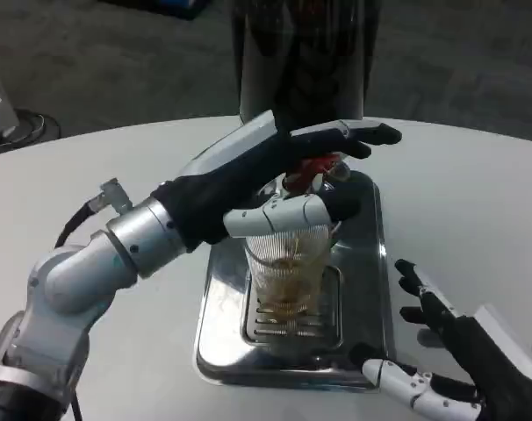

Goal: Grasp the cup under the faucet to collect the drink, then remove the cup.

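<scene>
Head view: one cup (288, 267) on one tray (368, 289); left hand (288, 180) at tap handle; right hand (442, 360) spread, holding nothing.

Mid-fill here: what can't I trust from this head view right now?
- Faucet spout and most of the small red tap handle: covered by the left robot hand.
- Fill level in the ribbed clear glass cup: blurred by ribbing.
- Right robot hand: cut off by the frame's corner.

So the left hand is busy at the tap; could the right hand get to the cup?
Probably yes: the right hand is open by the tray's near right corner, and the cup's right side is uncovered.
</scene>
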`<state>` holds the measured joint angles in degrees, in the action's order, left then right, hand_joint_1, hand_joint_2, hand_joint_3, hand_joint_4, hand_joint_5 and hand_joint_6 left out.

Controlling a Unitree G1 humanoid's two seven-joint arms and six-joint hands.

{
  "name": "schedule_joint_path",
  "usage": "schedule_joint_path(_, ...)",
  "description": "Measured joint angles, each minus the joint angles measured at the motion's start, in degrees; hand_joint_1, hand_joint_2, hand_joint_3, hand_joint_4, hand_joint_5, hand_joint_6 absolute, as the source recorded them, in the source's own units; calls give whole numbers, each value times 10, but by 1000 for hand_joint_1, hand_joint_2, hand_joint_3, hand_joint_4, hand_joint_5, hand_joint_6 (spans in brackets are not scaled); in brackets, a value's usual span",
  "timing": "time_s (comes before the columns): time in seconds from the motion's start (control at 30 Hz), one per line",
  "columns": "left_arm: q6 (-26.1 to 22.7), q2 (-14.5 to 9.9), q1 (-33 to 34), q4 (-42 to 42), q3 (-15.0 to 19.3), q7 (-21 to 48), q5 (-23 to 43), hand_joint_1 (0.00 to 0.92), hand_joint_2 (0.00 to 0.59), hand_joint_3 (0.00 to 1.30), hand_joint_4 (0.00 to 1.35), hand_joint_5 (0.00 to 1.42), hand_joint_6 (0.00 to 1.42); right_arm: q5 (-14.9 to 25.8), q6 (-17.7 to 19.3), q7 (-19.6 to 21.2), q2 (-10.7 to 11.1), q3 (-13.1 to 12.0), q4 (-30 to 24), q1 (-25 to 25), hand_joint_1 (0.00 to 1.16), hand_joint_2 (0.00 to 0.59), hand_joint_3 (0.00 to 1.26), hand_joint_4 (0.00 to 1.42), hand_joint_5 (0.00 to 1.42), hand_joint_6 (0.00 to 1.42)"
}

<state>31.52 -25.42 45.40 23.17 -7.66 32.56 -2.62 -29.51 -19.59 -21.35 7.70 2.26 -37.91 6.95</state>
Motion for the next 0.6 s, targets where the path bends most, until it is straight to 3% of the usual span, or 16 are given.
schedule_joint_path(0.17, 2, 1, 0, 2, 3, -3, 1, 0, 100, 232, 144, 200, 323, 21, 16, 29, 10, 1, 44, -28, 612, 243, 0, 22, 87, 115)
schedule_joint_path(0.3, 1, 1, 0, 2, 6, -3, 1, 0, 101, 237, 147, 203, 325, 41, 53, 66, 18, 1, 94, -59, 622, 242, 0, 22, 86, 99)
schedule_joint_path(0.6, 0, 1, 0, 2, 12, -3, 0, 0, 101, 246, 158, 204, 327, 70, 90, 100, 21, 8, 160, -103, 636, 227, 0, 22, 77, 81)
